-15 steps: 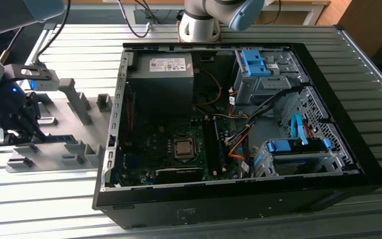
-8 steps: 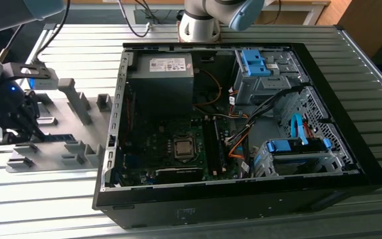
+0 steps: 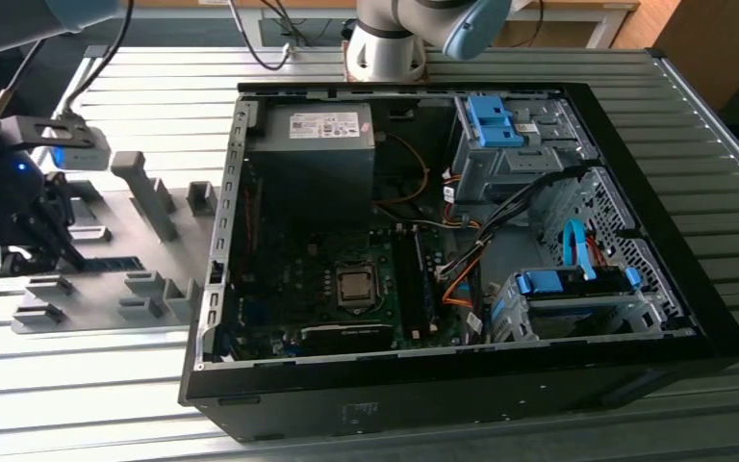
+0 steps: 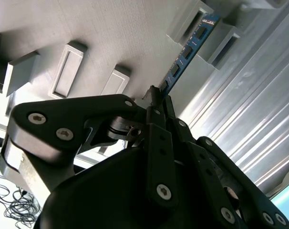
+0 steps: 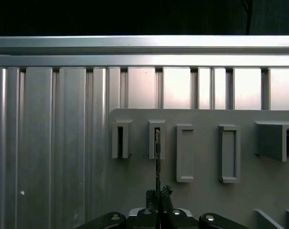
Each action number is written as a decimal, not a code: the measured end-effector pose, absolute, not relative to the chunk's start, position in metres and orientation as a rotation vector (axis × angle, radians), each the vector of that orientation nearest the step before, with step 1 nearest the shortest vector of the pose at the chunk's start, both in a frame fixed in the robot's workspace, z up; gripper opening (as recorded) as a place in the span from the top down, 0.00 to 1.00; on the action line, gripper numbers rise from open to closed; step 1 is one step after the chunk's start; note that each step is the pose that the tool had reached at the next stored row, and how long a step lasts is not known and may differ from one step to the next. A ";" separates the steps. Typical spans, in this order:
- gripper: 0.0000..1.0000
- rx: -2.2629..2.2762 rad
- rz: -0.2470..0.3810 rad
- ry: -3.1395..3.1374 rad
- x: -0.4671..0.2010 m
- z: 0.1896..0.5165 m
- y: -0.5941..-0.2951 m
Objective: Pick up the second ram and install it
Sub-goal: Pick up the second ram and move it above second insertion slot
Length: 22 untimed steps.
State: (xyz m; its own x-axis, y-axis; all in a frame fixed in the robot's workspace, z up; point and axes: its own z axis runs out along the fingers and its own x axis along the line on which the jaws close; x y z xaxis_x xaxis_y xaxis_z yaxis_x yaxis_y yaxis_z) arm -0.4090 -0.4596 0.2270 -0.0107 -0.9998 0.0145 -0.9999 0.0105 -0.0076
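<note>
The second ram (image 4: 188,47) is a thin blue-green stick with dark chips. It is held on edge above the slotted blocks of a grey fixture plate (image 4: 111,33). In the first wrist view the ram (image 5: 157,152) is seen edge-on, running from over a slotted block to my fingertips. My gripper (image 4: 156,98) is shut on the stick's near end, with the black fingers (image 5: 166,192) pressed against both faces. In the exterior view the gripper (image 3: 34,248) is low over the fixture plate (image 3: 100,298) at that view's left, with the ram (image 3: 113,260) beside it.
An open black computer case (image 3: 652,318) lies at the centre of the ribbed metal table (image 3: 729,164). Inside it are the motherboard's long black slots (image 3: 411,279), a processor socket (image 3: 353,286), cables and blue drive brackets (image 3: 492,120). Upright grey blocks (image 3: 151,192) stand on the fixture plate.
</note>
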 end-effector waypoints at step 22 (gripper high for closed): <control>0.86 2.206 0.024 -2.230 -0.409 0.244 -0.460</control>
